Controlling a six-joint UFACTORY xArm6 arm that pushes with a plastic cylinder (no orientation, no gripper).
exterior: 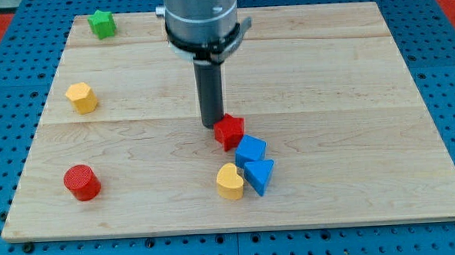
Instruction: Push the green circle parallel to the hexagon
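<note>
Circle of green colour you will not find in this view. The only green thing is the green star (100, 24), at the view's top left corner of the wooden board (325, 77). Whether a green circle is hidden behind the arm, I cannot tell. The yellow hexagon (81, 97) stands near the view's left edge, below the star and well apart from it.

My tip (212, 126) is a single rod, so it has nothing to open or close, and it holds nothing. It rests on the board near the middle, just beside the red block (229, 131) on that block's left, perhaps touching it. It is far from the star and from the hexagon.

I judge that the task is not yet begun: no green block is beside the hexagon, and all the pushing is left to do.

Below the red block there are two blue blocks (251, 149) (260, 174) and a yellow heart (230, 181), close together. A red cylinder (81, 182) stands alone at the lower left.

The board is pale wood in long planks. Around it you see a blue perforated surface (440, 72).
</note>
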